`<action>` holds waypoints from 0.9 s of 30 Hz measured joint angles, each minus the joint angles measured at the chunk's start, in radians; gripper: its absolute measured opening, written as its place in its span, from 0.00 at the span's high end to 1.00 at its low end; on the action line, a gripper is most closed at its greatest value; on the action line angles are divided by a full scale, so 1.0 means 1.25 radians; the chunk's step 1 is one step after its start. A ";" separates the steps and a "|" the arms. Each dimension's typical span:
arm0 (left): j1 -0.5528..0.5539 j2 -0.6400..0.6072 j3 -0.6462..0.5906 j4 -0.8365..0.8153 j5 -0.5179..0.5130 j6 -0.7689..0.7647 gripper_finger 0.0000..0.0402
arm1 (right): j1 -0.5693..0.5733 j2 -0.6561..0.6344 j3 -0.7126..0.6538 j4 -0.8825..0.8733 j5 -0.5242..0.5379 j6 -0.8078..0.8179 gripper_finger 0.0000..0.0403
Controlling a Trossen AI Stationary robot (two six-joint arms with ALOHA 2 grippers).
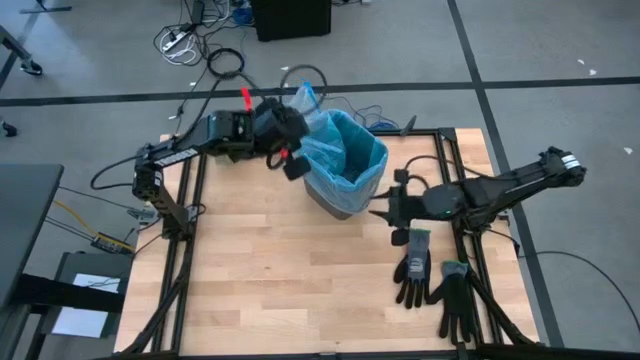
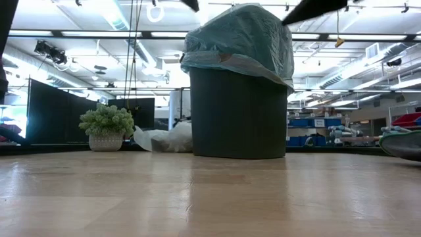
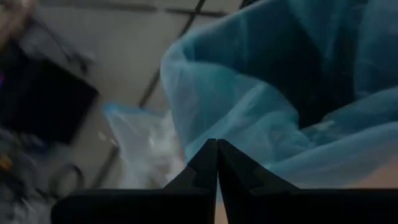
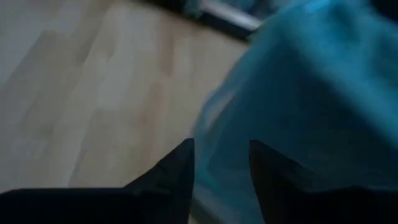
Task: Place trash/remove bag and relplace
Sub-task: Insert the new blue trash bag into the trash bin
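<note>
Bin [image 1: 335, 195] with blue liner [image 1: 350, 150] stood between both tools; right tool [image 1: 385, 212], fingers parted, empty, just beside its wall; left tool [image 1: 296, 165] closed at opposite rim

free: near table half [image 1: 270, 290] | blocked: bin [image 1: 335, 195] far centre, gloves [image 1: 430, 280] right

bin inside [image 1: 345, 160]: contents hidden by blue liner
right glove [image 1: 460, 300]: fingertips in full view, short of near edge
floor clutter [image 3: 43, 99]: blurred
</note>
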 joint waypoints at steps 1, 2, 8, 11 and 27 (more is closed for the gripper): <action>0.012 0.000 0.000 -0.010 0.020 -0.028 0.95 | 0.003 -0.012 0.000 0.022 0.020 0.007 0.64; 0.022 0.000 0.000 -0.022 0.040 -0.056 0.95 | 0.003 -0.024 0.000 0.048 0.037 0.015 0.64; 0.046 0.000 -0.014 -0.134 0.085 -0.227 0.89 | -0.030 -0.073 0.041 0.120 0.096 0.124 0.65; 0.048 0.000 -0.036 -0.184 0.081 -0.308 0.82 | -0.045 -0.087 0.073 0.115 0.100 0.134 0.65; -0.036 -0.072 -0.287 -0.018 0.083 -0.258 0.69 | -0.059 -0.143 0.121 -0.029 0.099 0.153 0.67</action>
